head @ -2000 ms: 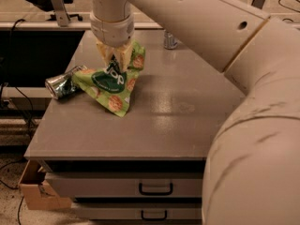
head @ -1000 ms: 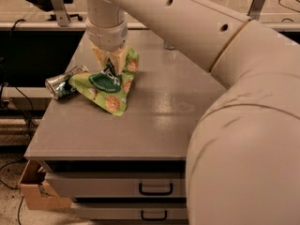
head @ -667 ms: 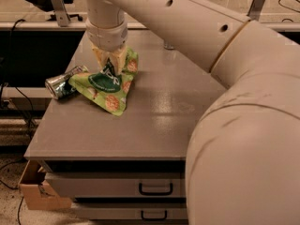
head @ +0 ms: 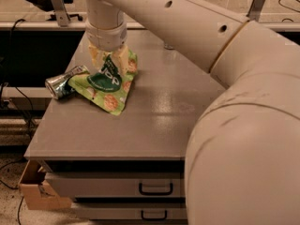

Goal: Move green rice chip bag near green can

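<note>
The green rice chip bag (head: pixel 107 89) is crinkled light green with a dark round logo and pictures of rice cakes. It is at the table's left side, its lower corner resting on the surface. My gripper (head: pixel 109 63) comes down from above and is opening at the bag's upper part, with yellowish fingers (head: pixel 123 59) on either side of it. The green can is almost hidden behind my arm. Only a small sliver of something (head: pixel 168 46) shows at the back of the table.
A silver-grey dented can (head: pixel 60 84) lies on its side at the left edge, touching the bag. The grey table (head: pixel 154 121) has drawers with handles (head: pixel 154 189) below. A cardboard box (head: pixel 35 191) sits on the floor at the left. My arm fills the right side.
The gripper and the bag have shifted slightly left toward the dented can. My arm has swung across and now covers the can at the back of the table.
</note>
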Motion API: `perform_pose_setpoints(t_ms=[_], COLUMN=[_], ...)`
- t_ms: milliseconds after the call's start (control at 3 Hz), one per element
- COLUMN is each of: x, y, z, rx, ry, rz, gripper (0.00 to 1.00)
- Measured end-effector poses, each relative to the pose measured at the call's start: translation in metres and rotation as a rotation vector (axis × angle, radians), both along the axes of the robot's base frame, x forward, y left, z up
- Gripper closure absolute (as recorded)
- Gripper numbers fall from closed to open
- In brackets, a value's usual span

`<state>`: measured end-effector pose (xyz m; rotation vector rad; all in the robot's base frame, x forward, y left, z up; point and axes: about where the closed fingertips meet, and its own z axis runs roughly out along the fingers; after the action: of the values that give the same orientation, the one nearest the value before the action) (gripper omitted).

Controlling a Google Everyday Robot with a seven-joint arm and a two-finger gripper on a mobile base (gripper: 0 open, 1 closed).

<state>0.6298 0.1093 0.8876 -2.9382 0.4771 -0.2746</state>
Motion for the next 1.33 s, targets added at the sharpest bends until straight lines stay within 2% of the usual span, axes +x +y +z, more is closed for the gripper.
perform_pose_setpoints(t_ms=[333,667,1000,1333], x=[0.001,0.001,0.000,-0.004], y=[0.002,0.002,-0.009,-0.042], z=[-0.001,-0.001,0.010,0.032], rx=[0.004,0.004,0.086,0.196], ry=[-0.003,-0.003,-0.028,-0.065], rz=[0.001,0.001,-0.019,-0.078], gripper=[0.00,0.00,0.00,0.00])
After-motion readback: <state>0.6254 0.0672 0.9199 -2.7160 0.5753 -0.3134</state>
